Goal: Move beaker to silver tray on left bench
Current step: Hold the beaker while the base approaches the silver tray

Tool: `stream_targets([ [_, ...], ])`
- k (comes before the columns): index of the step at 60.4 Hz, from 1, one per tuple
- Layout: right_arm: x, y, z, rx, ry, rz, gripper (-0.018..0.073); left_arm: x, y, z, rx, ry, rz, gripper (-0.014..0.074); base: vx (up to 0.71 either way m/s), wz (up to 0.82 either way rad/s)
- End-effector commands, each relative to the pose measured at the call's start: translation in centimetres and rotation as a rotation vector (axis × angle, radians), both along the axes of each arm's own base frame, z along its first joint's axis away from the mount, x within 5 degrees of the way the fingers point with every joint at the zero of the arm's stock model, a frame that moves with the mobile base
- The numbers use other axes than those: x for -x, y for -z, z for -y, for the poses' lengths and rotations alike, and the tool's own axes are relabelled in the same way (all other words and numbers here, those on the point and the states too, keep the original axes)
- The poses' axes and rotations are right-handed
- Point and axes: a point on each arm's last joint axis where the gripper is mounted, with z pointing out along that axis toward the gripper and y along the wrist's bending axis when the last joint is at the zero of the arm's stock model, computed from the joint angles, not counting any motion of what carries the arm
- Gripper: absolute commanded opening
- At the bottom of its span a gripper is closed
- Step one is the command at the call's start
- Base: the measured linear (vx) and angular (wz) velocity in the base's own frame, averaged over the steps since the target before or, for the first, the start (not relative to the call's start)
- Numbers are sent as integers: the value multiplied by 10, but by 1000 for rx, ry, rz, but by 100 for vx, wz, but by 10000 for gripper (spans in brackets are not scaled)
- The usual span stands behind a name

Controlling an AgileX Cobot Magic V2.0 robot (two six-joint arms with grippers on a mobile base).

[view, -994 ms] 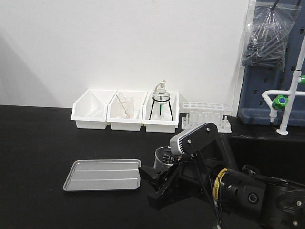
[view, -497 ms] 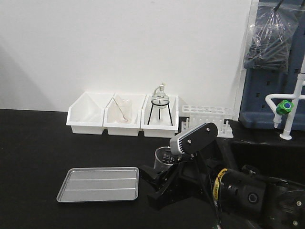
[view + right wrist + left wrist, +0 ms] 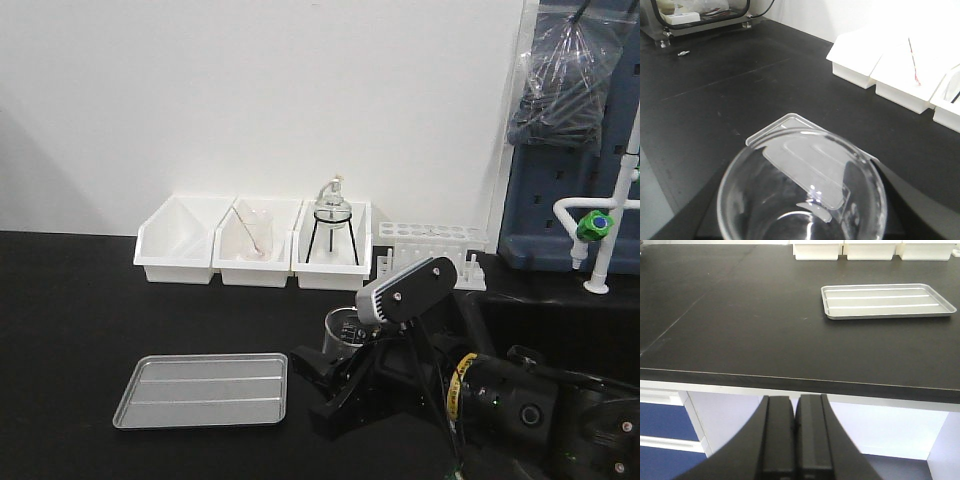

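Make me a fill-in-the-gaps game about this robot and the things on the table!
1. The silver tray lies on a bench top coloured ___.
2. By the wall stand ___ white bins.
3. The left fingers are pressed ___, with nothing between them.
4. The beaker is held by the ___ arm.

Missing words: black; three; shut; right.

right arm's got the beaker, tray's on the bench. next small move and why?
Probably carry the beaker left, kept upright, until it hangs over the silver tray. The right gripper appears shut on it; in the front view the tray lies empty to its left on the left bench, and the beaker is not yet above it.
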Motion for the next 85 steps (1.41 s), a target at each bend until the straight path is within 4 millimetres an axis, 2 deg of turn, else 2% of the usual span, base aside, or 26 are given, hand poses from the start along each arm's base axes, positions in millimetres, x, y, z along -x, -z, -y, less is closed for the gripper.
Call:
stream_targets([
  [1,5,-26,0,-75,-26,73,-11,-2,-1,0,5,-3,66,1,0,0],
  [85,5,-26,0,-74,-25,72,-11,-2,-1,0,5,-3,66,1,7,-1],
])
